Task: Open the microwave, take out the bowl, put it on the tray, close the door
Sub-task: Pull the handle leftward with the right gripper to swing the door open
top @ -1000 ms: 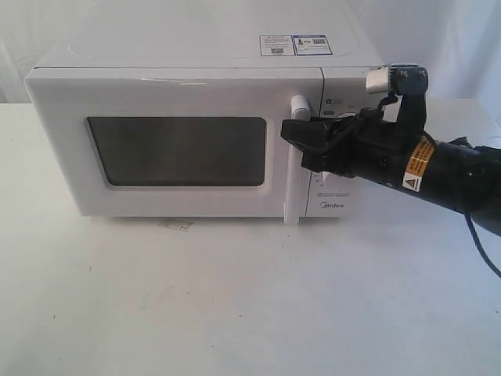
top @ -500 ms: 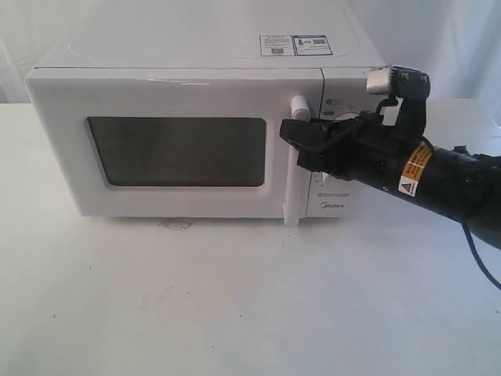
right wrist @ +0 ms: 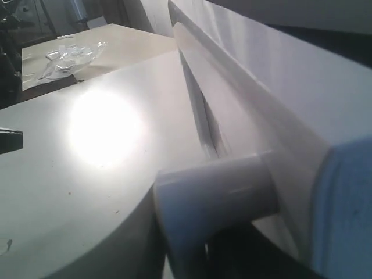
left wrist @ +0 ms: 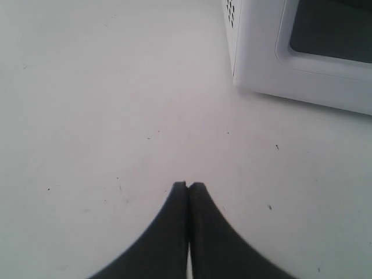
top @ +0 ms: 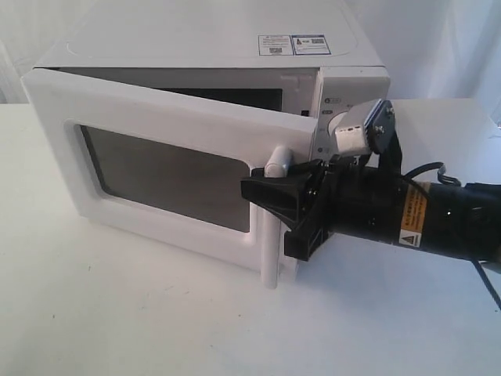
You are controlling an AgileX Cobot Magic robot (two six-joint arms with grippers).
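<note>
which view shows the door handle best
The exterior view: the door handle shows top to bottom, with the right hand at it. The right wrist view shows only one close-up end; the left wrist view shows none.

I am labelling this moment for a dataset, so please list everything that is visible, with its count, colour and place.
microwave: one, white, at the back of the table.
door: one, white with a dark window, standing partly open.
handle: one, white bar, on the door's free edge.
stickers: two, white and blue, on the microwave's top.
table: one, white, under everything.
plastic wrap: one, clear, on a beige surface beyond.
left pincer: one, black, shut, over bare table.
right pincer: one, black, at the handle; grip unclear.
</note>
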